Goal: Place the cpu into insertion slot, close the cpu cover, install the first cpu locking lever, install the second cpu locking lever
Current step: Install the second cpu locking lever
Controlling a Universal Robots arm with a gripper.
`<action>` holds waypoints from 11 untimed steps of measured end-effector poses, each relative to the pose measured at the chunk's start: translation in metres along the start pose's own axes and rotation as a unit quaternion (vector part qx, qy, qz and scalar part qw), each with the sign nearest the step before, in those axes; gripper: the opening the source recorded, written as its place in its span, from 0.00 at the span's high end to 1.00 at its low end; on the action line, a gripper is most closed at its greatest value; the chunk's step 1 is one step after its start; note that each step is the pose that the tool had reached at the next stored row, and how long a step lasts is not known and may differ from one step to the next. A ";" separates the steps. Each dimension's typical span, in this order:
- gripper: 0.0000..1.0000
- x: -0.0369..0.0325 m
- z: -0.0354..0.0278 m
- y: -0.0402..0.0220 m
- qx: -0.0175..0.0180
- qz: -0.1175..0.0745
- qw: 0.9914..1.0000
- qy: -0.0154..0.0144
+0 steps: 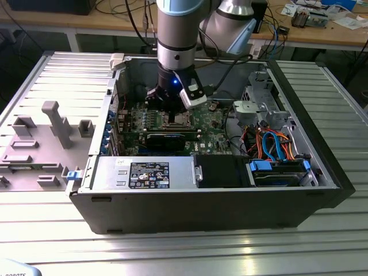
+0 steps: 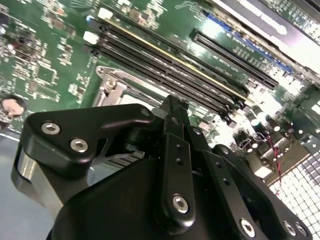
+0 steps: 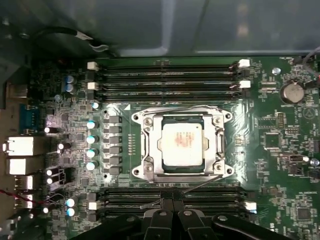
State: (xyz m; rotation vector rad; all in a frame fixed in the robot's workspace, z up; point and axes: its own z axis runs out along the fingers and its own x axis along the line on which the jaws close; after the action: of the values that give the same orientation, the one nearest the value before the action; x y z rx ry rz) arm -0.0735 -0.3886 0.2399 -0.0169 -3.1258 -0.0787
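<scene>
Your black two-fingered gripper (image 3: 173,206) has its fingertips pressed together, holding nothing. Just ahead of those tips the small square cpu with its silver-grey metal top (image 3: 181,146) already lies in the silver-rimmed insertion slot (image 3: 218,172) on the green circuit board (image 3: 280,165), framed by the thin silver cpu cover (image 3: 150,150).
</scene>
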 end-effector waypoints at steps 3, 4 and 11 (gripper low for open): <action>0.89 0.0011 0.0011 -0.0015 -0.004 0.000 1.000 0.000; 0.89 0.0012 0.0011 -0.0022 -0.005 0.000 1.000 0.000; 0.89 0.0012 0.0007 -0.0117 -0.024 -0.001 1.000 0.001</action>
State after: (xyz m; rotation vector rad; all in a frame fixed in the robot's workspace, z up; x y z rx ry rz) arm -0.0749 -0.4002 0.2386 -0.0136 -3.1222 -0.1525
